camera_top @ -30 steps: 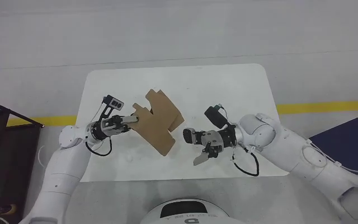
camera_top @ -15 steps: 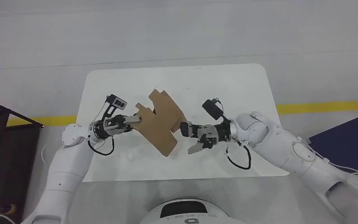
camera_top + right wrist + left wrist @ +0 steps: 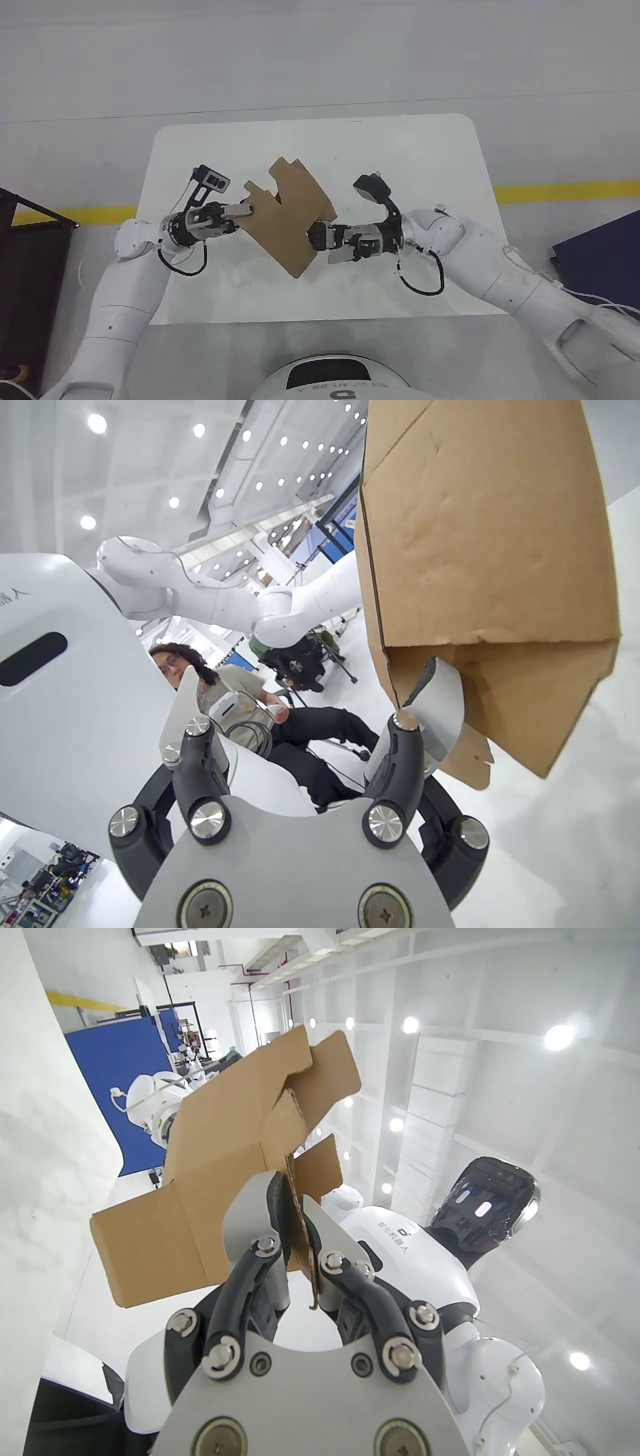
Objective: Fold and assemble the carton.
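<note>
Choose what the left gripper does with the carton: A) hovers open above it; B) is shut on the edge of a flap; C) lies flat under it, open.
B: the left wrist view shows the left gripper clamped on a flap edge of the carton.

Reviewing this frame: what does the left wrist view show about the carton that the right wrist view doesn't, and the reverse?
Left wrist view: the left gripper is shut on the carton, with the edge of one flap pinched between its fingers, and the flaps at the far end are splayed apart.

Right wrist view: the right gripper is open. One finger reaches into the carton's open end, and the other stands clear of the cardboard.

Both: the same brown carton, with each gripper at its own end.
</note>
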Action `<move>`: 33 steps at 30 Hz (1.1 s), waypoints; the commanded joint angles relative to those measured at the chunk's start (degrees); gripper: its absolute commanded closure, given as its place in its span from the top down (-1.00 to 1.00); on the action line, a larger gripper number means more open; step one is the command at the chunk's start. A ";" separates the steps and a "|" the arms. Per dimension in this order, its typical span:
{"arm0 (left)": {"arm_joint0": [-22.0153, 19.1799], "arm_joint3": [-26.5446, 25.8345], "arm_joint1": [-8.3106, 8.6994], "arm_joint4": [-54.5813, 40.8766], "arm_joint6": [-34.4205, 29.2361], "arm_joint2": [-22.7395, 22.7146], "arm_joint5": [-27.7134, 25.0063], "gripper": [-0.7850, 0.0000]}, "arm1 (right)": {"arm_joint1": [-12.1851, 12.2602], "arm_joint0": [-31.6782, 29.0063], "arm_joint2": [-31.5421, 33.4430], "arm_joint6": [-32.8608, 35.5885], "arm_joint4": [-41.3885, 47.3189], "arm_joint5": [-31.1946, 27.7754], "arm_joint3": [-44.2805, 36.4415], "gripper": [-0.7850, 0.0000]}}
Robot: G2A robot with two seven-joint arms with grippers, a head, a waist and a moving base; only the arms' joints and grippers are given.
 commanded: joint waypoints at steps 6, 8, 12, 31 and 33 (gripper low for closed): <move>-0.05 -0.74 0.21 2.09 0.00 1.68 0.00 -1.00 | -1.35 0.87 0.19 -0.03 0.87 0.00 4.22 0.92; -0.13 -0.59 0.34 2.17 0.00 1.84 -0.01 -1.00 | -1.73 0.67 0.78 -0.02 1.77 0.00 4.54 0.92; -0.26 -0.25 0.70 2.29 0.00 1.76 -0.01 -1.00 | -1.96 -0.21 2.76 -0.02 1.62 0.00 3.83 0.95; 0.18 -2.90 1.95 4.80 0.00 3.38 -0.01 -1.00 | -1.61 -1.38 1.03 0.00 3.82 0.00 3.80 0.99; 0.18 -2.90 1.95 4.80 0.00 3.38 -0.01 -1.00 | -1.61 -1.38 1.03 0.00 3.82 0.00 3.80 0.84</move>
